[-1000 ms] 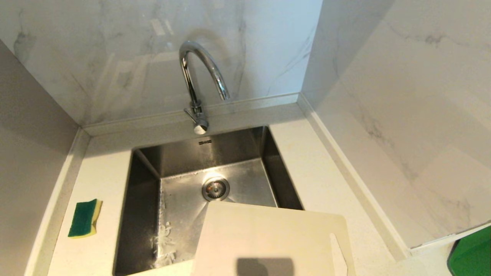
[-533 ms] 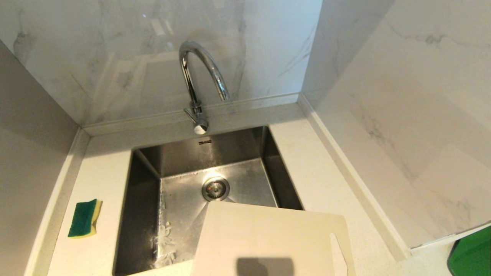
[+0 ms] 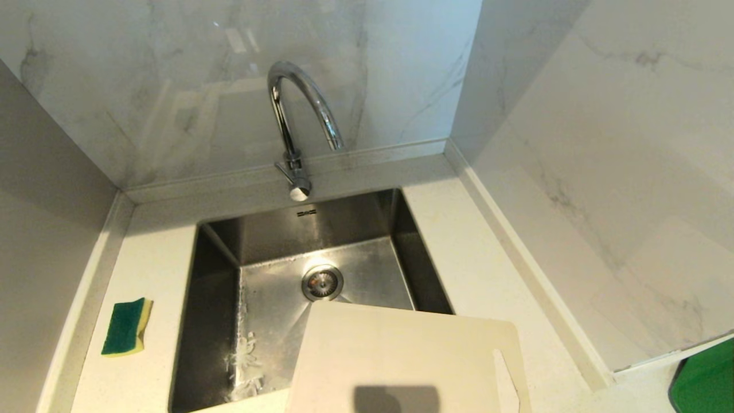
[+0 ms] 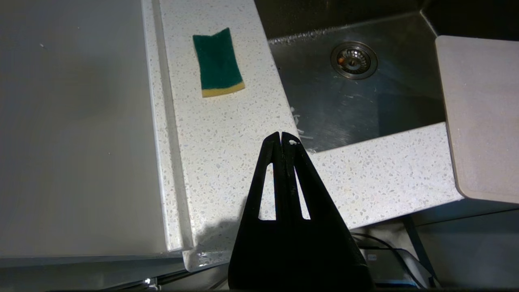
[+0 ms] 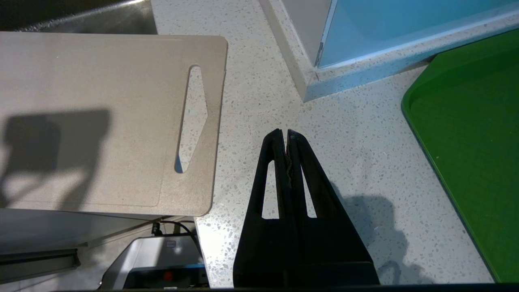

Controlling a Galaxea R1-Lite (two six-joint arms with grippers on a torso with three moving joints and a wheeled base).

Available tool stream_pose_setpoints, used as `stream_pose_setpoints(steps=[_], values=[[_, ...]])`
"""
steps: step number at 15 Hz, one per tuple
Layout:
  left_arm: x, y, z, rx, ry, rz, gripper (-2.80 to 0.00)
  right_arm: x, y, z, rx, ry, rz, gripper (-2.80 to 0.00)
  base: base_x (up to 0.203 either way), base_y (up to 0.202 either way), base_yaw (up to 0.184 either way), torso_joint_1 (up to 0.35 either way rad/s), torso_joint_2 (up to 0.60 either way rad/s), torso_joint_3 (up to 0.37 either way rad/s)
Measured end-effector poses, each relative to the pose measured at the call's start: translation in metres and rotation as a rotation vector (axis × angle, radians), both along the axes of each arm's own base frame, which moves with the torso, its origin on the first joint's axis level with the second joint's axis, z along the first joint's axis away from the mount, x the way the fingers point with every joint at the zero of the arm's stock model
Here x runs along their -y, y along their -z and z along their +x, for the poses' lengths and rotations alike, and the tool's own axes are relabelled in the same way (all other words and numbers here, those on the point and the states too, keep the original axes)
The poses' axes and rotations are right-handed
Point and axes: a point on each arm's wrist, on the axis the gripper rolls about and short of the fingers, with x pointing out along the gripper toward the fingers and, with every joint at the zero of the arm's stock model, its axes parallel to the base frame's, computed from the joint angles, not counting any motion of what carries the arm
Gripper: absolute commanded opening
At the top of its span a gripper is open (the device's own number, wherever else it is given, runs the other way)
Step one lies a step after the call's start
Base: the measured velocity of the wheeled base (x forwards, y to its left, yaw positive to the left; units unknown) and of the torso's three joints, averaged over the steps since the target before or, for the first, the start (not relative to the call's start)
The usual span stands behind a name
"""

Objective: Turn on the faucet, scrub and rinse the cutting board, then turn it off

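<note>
The chrome gooseneck faucet (image 3: 295, 115) rises behind the steel sink (image 3: 218, 321), its lever knob (image 3: 299, 189) low on the stem; no water runs. The cream cutting board (image 3: 401, 355) lies flat over the sink's front right corner and the counter, slot handle (image 5: 192, 117) toward the right. The board also shows in the left wrist view (image 4: 478, 117). My left gripper (image 4: 282, 136) hovers shut and empty over the counter's front edge, left of the sink. My right gripper (image 5: 283, 133) hovers shut and empty over the counter just right of the board. Neither arm shows in the head view.
A green-and-yellow sponge (image 3: 127, 326) (image 4: 217, 61) lies on the counter left of the sink. A green tray (image 5: 470, 138) (image 3: 705, 378) sits on the counter at the right. Marble walls close in behind and on the right; a grey panel stands on the left.
</note>
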Motion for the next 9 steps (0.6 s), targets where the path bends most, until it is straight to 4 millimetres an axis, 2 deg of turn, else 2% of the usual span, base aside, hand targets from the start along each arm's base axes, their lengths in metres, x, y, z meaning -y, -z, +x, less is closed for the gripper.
stream_pose_setpoints(steps=[9], values=[[0.0000, -0.0001, 0.0000, 0.000, 0.000, 0.000, -2.80, 0.0000, 0.0000, 0.0000, 0.000, 0.001, 0.003, -2.80, 0.000, 0.000, 0.000, 0.000, 0.00, 0.000]])
